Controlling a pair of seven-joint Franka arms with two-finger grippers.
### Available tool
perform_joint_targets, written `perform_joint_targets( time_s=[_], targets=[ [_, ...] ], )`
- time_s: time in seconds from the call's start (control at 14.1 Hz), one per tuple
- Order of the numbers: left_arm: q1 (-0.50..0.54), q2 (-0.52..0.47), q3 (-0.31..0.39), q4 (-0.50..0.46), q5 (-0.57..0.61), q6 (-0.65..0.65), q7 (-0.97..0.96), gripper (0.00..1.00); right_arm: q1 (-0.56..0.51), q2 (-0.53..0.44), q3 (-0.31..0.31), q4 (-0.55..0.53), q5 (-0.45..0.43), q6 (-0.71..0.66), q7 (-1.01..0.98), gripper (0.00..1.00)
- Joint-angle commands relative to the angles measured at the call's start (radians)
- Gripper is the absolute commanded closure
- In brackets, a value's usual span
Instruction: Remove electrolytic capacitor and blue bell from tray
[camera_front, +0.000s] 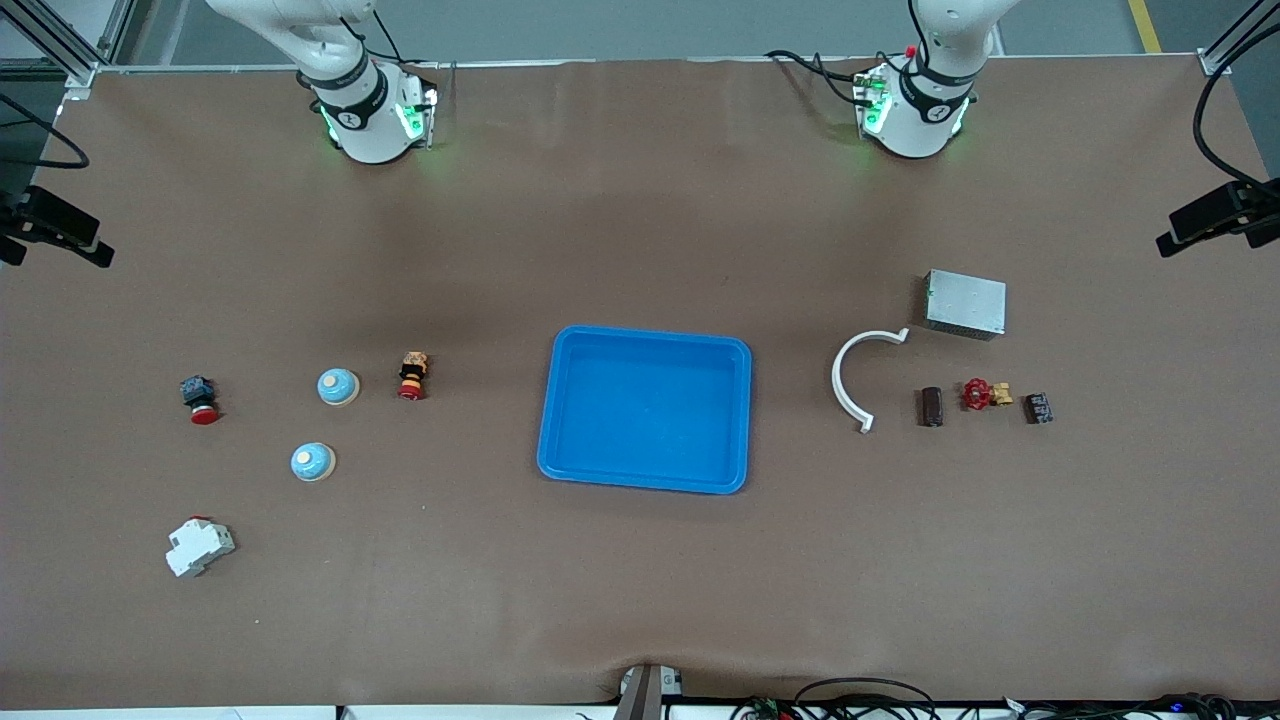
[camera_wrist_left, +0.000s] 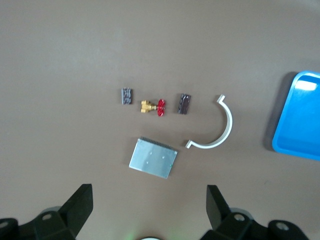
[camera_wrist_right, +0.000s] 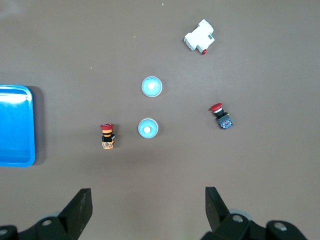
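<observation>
The capacitor (camera_front: 931, 406), a small dark brown cylinder, lies on the table toward the left arm's end; it also shows in the left wrist view (camera_wrist_left: 184, 103). Two blue dome bells lie toward the right arm's end: one (camera_front: 338, 386) farther from the front camera, one (camera_front: 313, 461) nearer. Both show in the right wrist view (camera_wrist_right: 148, 128) (camera_wrist_right: 151, 86). A blue tray (camera_front: 650, 410) sits empty mid-table. My left gripper (camera_wrist_left: 148, 192) is open and empty high over the table near its base. My right gripper (camera_wrist_right: 147, 195) is open and empty, also high.
Beside the capacitor lie a white curved clip (camera_front: 845, 375), a silver box (camera_front: 965, 303), a red-handled brass valve (camera_front: 978, 393) and a small black block (camera_front: 1039, 408). Near the bells lie two red push buttons (camera_front: 200, 398) (camera_front: 412, 375) and a white breaker (camera_front: 199, 546).
</observation>
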Motion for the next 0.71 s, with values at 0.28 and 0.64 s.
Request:
perform_joint_targets(
  time_s=[0.28, 0.64],
  targets=[
    [0.002, 0.089, 0.0, 0.034, -0.003, 0.1, 0.012, 0.0, 0.005, -0.02, -0.003, -0.019, 0.014, 0.0, 0.015, 0.0],
    [-0.001, 0.102, -0.006, 0.032, 0.091, 0.099, 0.013, 0.0, 0.005, -0.017, -0.001, -0.03, 0.014, 0.022, 0.015, 0.0]
  ],
)
